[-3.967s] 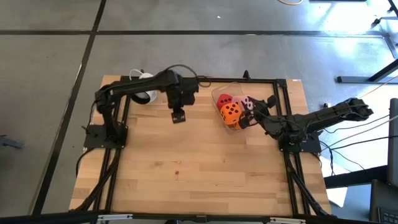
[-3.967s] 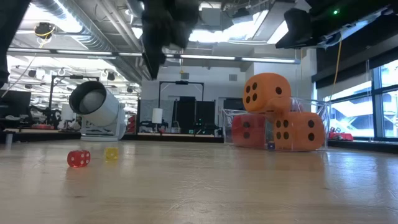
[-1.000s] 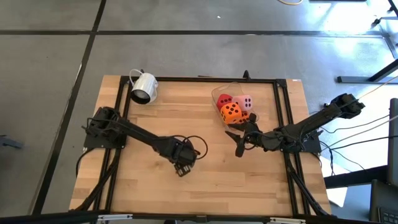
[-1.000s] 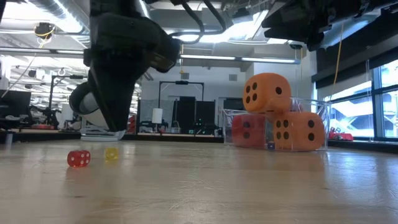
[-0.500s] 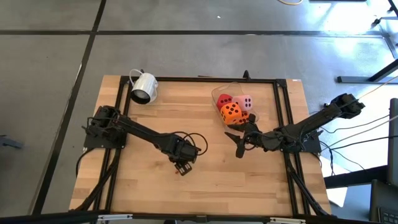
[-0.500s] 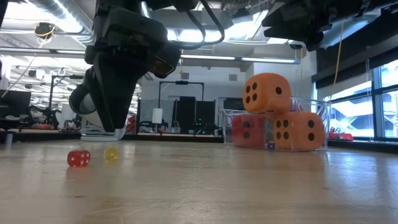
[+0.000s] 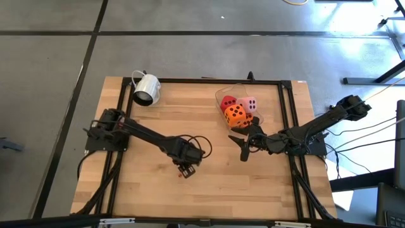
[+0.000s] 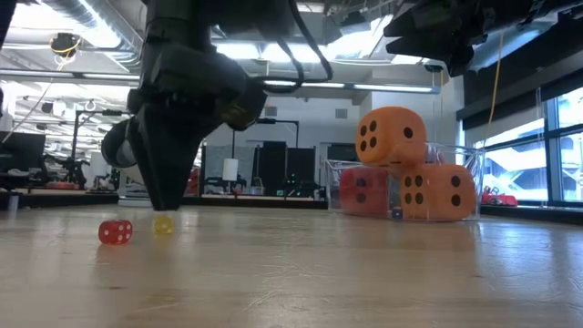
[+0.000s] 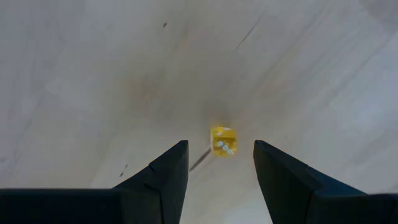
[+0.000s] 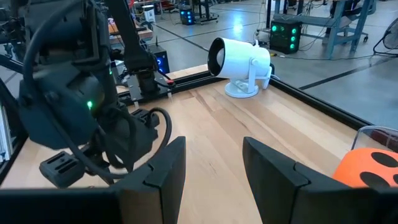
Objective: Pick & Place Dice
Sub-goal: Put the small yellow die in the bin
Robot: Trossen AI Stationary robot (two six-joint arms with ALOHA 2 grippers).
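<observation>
Wooden worktop (image 7: 145,196) under both arms: we see the left gripper (image 9: 219,163) low over it, jaws apart, a tiny yellow die (image 9: 222,140) between them, a tiny red die (image 8: 115,232) just beside. Right gripper (image 7: 243,142) hovers mid-table, jaws apart, empty. Farther back, the dice (image 7: 236,109) sit piled in a clear container (image 7: 223,94); white lamp stands at the far left corner.

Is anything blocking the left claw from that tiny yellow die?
Nothing visible does. The left gripper is open directly over the small yellow die on bare table; the small red die lies aside.
</observation>
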